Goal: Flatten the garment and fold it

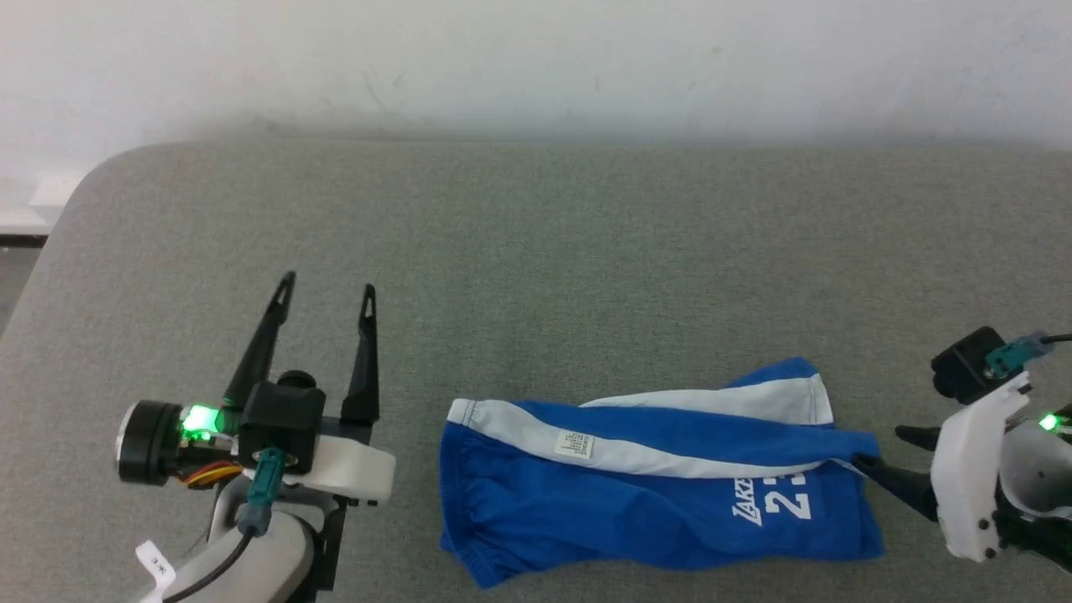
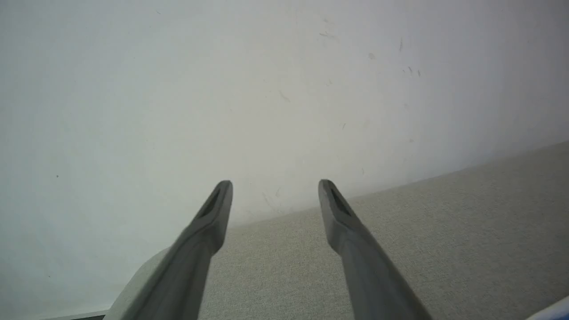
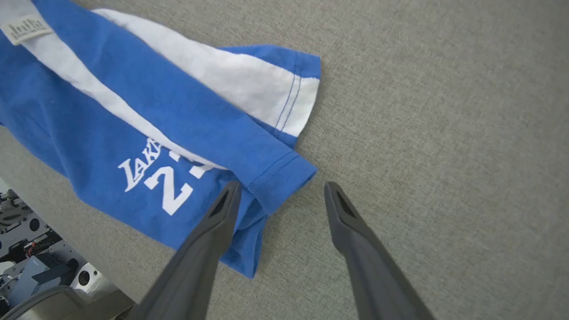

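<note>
The blue shorts (image 1: 653,502) lie close to the near edge of the gray tabletop (image 1: 536,276), a bit right of the middle. They stretch long from left to right. The bunchy waistband (image 1: 456,494) is at the left end and the leg hems (image 3: 284,173) are at the right end. A white stripe runs slanted across the top, with a small tag (image 1: 574,444) on it, so the cloth looks twisted and not flat yet.

The right jaws are wide open and hold nothing. Their dark fingers (image 1: 896,486) point left at the leg hems, and one tip is right at the blue hem corner. This arm is the nearer one, so I think it would grab there.

The left jaws are wide open too and empty. Their fingers (image 1: 362,360) point at the far edge, off to the left of the waistband and not touching it.

Nothing stands in the way. Farther back is bare tabletop, then the white wall (image 1: 536,59).
</note>
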